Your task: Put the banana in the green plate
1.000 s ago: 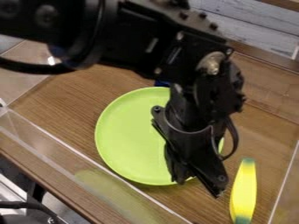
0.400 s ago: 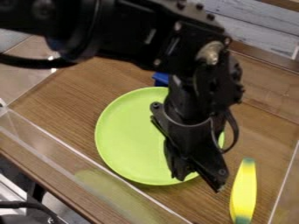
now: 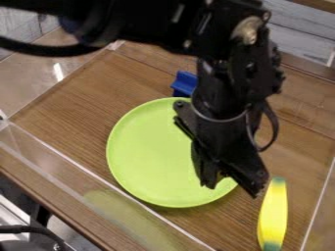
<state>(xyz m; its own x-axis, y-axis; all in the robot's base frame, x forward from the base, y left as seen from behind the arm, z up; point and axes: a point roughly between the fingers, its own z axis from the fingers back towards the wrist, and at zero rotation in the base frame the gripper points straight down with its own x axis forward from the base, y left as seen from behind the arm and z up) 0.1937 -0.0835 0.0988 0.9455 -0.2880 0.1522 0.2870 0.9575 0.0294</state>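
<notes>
The banana (image 3: pixel 272 212), yellow with a greenish tip, lies on the wooden table at the lower right, just outside the green plate (image 3: pixel 147 157). The plate is round, lime green and has nothing on it. My black gripper (image 3: pixel 233 184) points straight down over the plate's right rim, a short way left of the banana. Its fingers look shut and nothing shows between them. The arm hides the plate's far right edge.
A blue object (image 3: pixel 186 83) sits behind the plate, partly covered by the arm. A clear plastic wall (image 3: pixel 53 186) runs along the front and left of the wooden table (image 3: pixel 92 93). A pale wall stands at the back right.
The gripper has lifted slightly above the plate's right rim. The arm has shifted, so more of the blue object behind it shows. The banana and the plate have stayed put.
</notes>
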